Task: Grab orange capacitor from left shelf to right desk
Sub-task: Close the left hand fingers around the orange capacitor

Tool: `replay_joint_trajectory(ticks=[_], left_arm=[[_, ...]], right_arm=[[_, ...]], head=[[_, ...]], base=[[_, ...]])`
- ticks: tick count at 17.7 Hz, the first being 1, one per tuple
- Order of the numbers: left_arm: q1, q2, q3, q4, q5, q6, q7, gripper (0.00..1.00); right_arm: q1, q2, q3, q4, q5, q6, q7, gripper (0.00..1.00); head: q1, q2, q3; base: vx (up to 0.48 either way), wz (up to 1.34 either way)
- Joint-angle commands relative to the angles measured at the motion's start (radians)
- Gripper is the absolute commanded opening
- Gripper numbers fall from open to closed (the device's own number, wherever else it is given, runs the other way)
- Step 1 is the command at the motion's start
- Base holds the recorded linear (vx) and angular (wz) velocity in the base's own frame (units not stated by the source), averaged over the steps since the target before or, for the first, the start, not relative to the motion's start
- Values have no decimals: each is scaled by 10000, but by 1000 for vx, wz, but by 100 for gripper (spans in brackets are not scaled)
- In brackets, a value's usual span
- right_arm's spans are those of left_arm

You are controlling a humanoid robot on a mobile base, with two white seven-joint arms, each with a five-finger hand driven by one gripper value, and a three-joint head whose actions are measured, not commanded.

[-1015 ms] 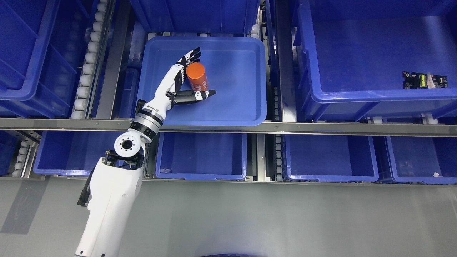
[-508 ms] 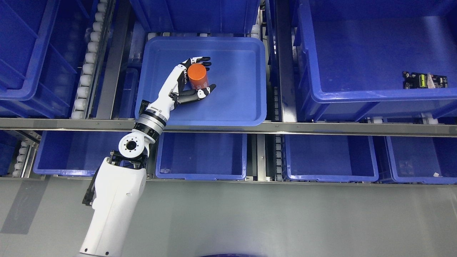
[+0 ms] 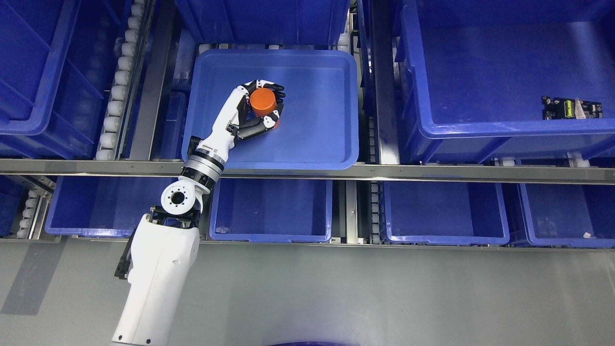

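Observation:
An orange cylindrical capacitor (image 3: 262,101) stands in a shallow blue tray (image 3: 326,144) on the upper shelf level, left of the tray's middle. My left hand (image 3: 265,105) reaches up from the lower left and wraps it: black-and-white fingers (image 3: 274,88) curl over its far side and the thumb (image 3: 271,119) presses its near side. Only the capacitor's top and a sliver of its side show between the fingers. The right arm is out of sight.
Deep blue bins surround the tray; the big one at the right holds a small circuit board (image 3: 571,108). A metal shelf rail (image 3: 432,172) runs across below the tray, with more blue bins (image 3: 271,211) beneath it. White rollers (image 3: 117,96) line the left.
The left hand's fingers and thumb have closed around the capacitor, which was beside an open palm a second ago. The capacitor now leans slightly more to the left.

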Motion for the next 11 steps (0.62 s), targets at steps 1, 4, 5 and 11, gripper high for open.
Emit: replay_joint_trajectory(ticks=[1, 4, 5, 11], left_arm=[[81, 49, 613, 116, 30, -554, -8, 2], [97, 49, 660, 100, 76, -724, 7, 0], [81, 49, 675, 70, 168, -861, 7, 0], [97, 49, 676, -1217, 1163, -1506, 297, 1]], right_arm=[[230, -175, -107, -174, 61, -3, -2, 100], [215, -175, -107, -174, 61, -3, -2, 100], [230, -175, -107, -174, 61, -3, -2, 100], [230, -175, -107, -174, 61, -3, -2, 100]], head=[[0, 0, 0], [0, 0, 0], [0, 0, 0], [0, 0, 0]], base=[[0, 0], [0, 0], [0, 0], [0, 0]])
